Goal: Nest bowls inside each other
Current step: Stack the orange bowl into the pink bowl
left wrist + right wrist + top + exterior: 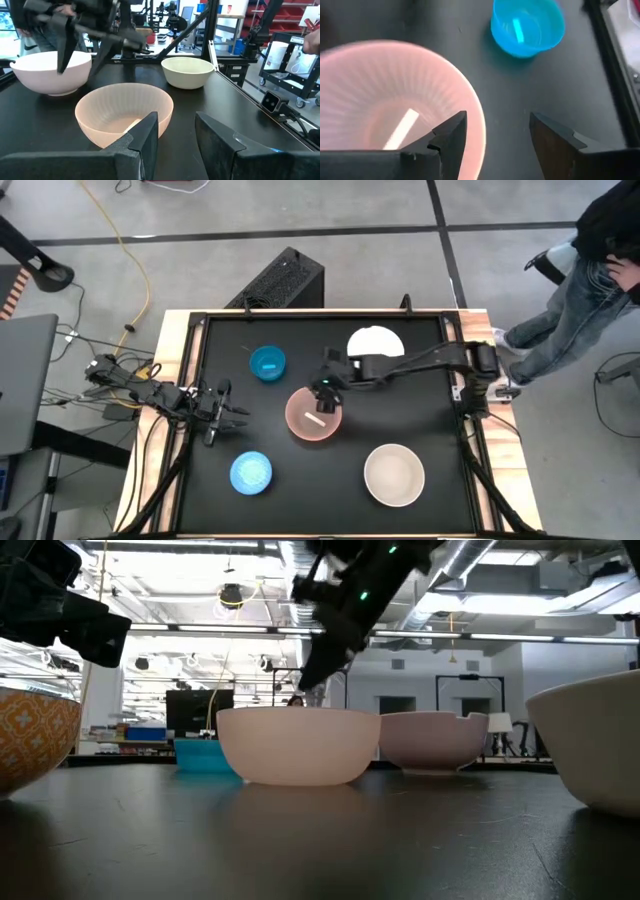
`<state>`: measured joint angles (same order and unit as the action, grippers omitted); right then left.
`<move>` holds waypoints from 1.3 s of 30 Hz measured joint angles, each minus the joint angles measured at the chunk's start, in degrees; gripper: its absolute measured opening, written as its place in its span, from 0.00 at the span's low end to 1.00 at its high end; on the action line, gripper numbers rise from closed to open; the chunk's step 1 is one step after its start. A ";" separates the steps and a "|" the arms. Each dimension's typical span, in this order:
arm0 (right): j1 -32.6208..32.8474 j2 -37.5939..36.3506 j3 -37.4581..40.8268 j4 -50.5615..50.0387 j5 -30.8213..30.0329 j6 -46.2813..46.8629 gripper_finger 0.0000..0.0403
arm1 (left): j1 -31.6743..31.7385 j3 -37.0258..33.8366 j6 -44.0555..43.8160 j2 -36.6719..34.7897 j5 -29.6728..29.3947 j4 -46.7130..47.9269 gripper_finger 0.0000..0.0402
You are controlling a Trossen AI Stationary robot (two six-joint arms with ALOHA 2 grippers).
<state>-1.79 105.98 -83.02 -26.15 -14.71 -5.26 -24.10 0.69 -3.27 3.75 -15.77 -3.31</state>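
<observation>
Five bowls stand on their bases on the black table. The pale pink bowl is in the middle and the white bowl is at the far side. The beige bowl is near right, one blue bowl far left, and another blue bowl near left. My right gripper is open and slants down over the pink bowl's far rim, one finger above the bowl's inside and one beyond the rim. My left gripper waits open at the table's left side, pointing level toward the pink bowl.
A person stands beyond the table's far right corner. A black box sits on the floor behind the far edge, and cables lie at the left. Bare tabletop shows between the pink and beige bowls.
</observation>
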 joint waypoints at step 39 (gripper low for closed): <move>-4.75 10.58 -5.67 -4.69 15.74 1.93 0.03 | -0.01 0.00 0.01 0.00 -0.02 0.00 0.29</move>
<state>-6.55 116.57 -88.69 -30.84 1.03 -3.33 -24.11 0.69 -3.26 3.75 -15.79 -3.31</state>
